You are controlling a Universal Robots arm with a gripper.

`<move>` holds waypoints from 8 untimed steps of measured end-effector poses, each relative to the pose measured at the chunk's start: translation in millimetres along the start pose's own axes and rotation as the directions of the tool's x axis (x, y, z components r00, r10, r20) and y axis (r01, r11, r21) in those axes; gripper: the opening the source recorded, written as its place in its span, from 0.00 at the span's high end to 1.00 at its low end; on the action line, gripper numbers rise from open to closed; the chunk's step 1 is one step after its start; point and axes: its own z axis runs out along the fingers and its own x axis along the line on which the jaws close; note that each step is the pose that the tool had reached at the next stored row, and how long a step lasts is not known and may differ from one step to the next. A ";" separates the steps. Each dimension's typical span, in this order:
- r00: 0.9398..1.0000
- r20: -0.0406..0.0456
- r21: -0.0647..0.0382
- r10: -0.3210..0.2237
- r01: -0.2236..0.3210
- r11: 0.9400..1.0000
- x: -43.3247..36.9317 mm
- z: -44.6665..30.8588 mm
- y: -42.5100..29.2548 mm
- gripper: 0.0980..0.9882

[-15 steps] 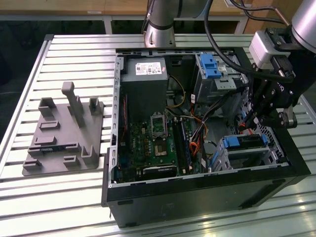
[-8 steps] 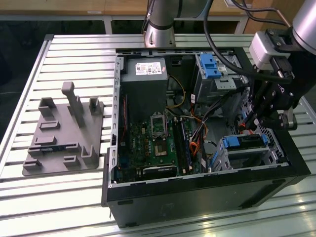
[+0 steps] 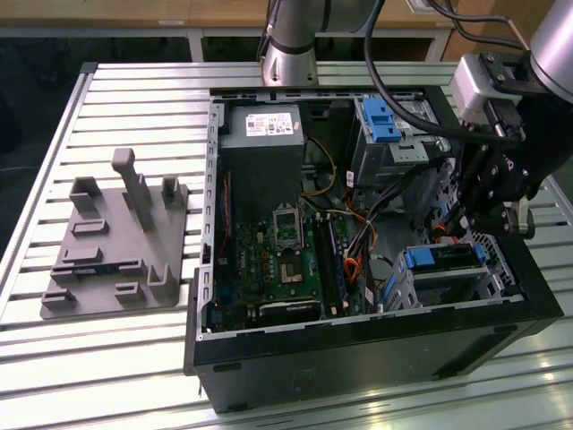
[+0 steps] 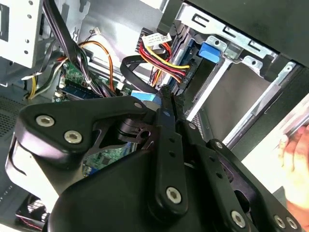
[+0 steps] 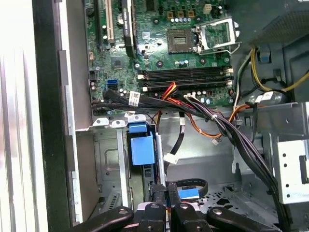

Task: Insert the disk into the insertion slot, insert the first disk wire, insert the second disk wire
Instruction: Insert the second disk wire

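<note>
Cables [image 5: 212, 121] beside claw [image 5: 166, 200]

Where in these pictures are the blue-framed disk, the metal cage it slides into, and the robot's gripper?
disk [image 3: 445, 257]: exterior view, blue carrier edge.
insertion slot [image 3: 495, 279]: exterior view, perforated metal side wall of the cage.
gripper [image 5: 167, 199]: first wrist view, midway between the black fingertips.

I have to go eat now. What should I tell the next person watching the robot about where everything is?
Gripper: fingers shut, at the open top of the computer case beside the disk's blue carrier.
Disk: sitting in the insertion slot, at the exterior view's right, so that step looks done.
Wires: a black cable with a blue plug lies right at the fingertips; I can't tell whether it is pinched. A white label is on a cable nearby.
Left: neither disk wire looks plugged in.
</note>
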 end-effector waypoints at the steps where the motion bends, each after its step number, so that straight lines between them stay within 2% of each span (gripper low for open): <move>1: 1.000 0.000 0.000 0.008 -0.008 1.000 0.3 0.0 0.0 0.95; 8: 1.000 0.001 0.000 0.017 -0.017 1.000 1.2 0.0 -0.3 0.95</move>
